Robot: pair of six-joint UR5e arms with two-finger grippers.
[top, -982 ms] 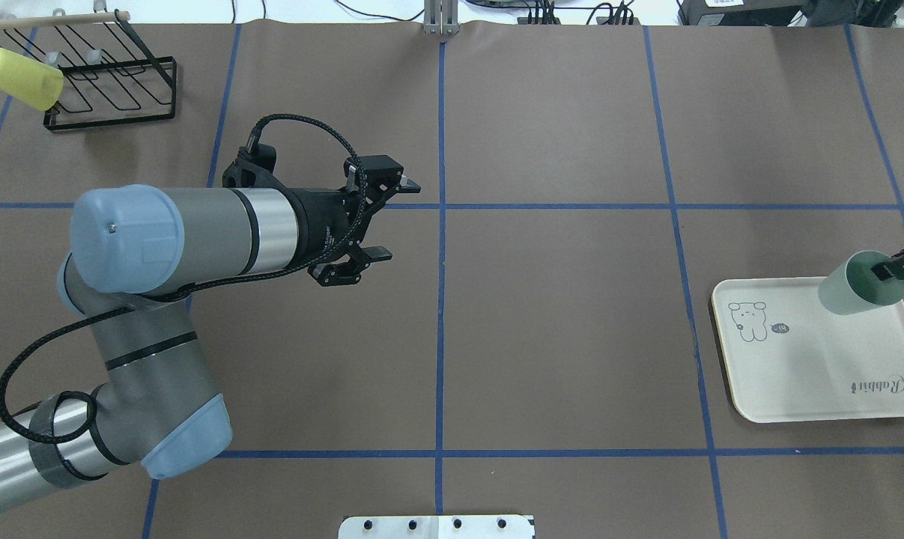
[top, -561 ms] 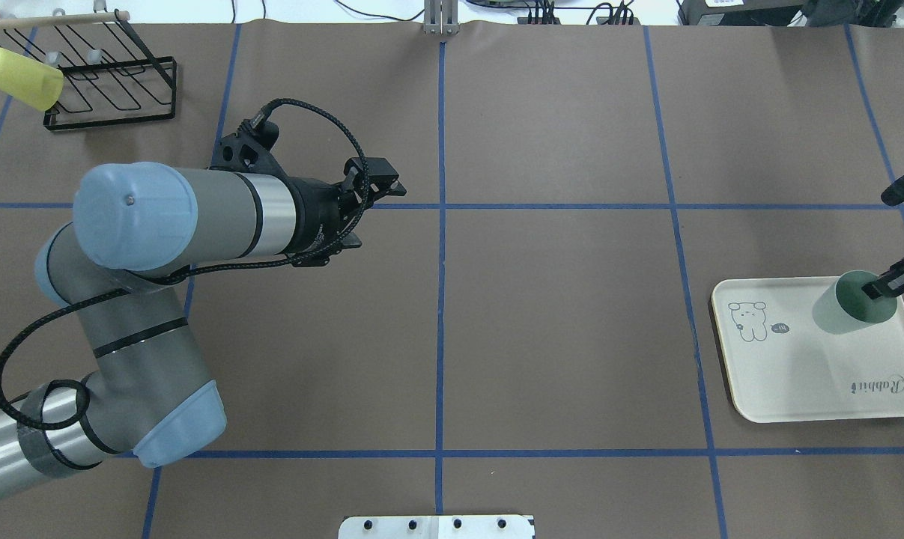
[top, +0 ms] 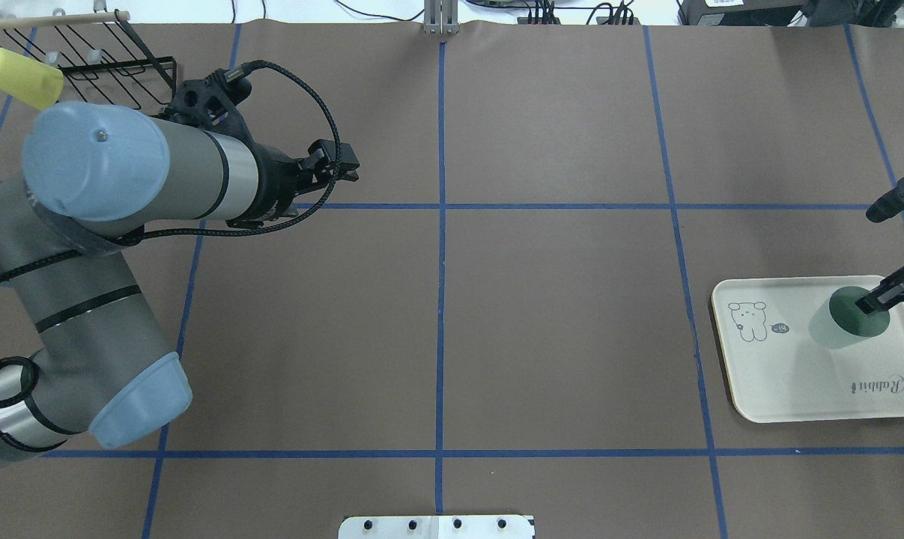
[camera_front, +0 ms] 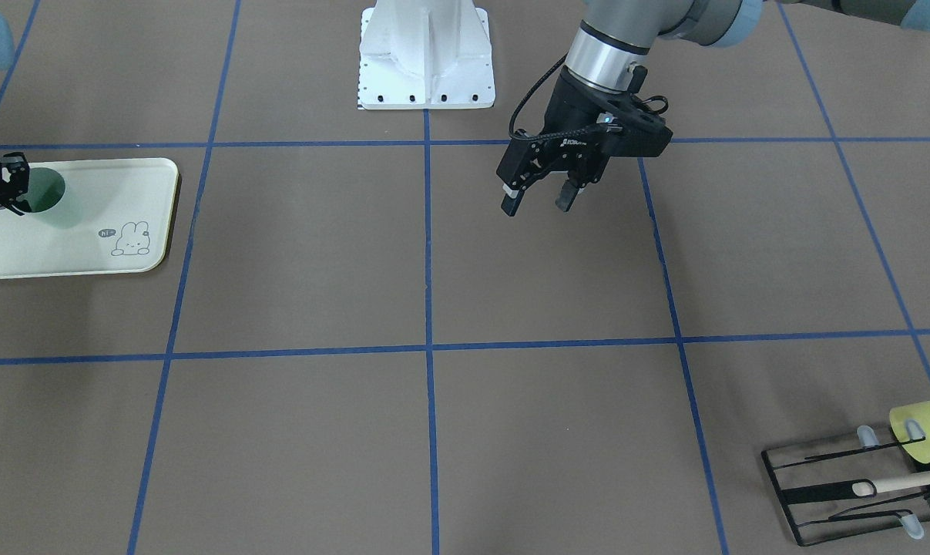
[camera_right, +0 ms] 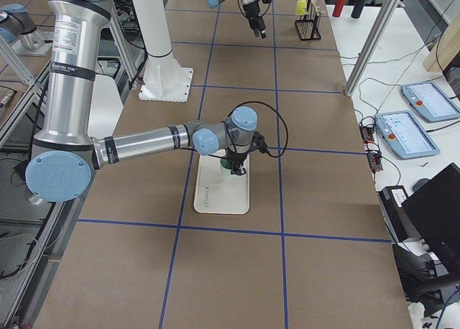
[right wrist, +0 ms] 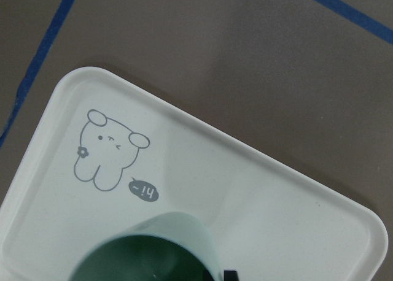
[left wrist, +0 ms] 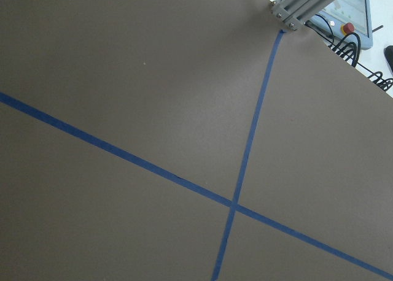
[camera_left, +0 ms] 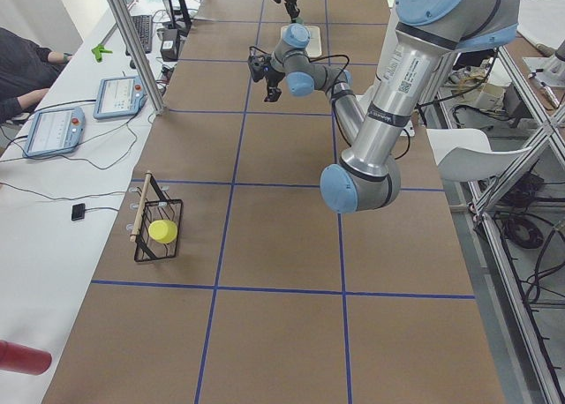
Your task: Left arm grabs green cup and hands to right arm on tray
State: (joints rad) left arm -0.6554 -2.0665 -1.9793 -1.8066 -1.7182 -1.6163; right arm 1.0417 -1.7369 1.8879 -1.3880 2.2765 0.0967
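Overhead exterior, lower right: right hand clamped on green cup rim over "Rabbit"-lettered tray; left hand spread apart.

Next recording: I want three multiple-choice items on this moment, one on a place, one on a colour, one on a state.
1. Where is the green cup? A) in the wire rack B) at the tray, the right claw on its rim C) in the left claw
2. What colour is the cup on the wire rack? A) red B) yellow C) blue
3. What does the left claw hold? A) nothing B) the green cup C) the tray
1 B: the overhead view shows a claw finger inside the cup's rim, over the tray. 2 B: the yellow cup sits on the rack. 3 A: it is open and empty in the front-facing view.
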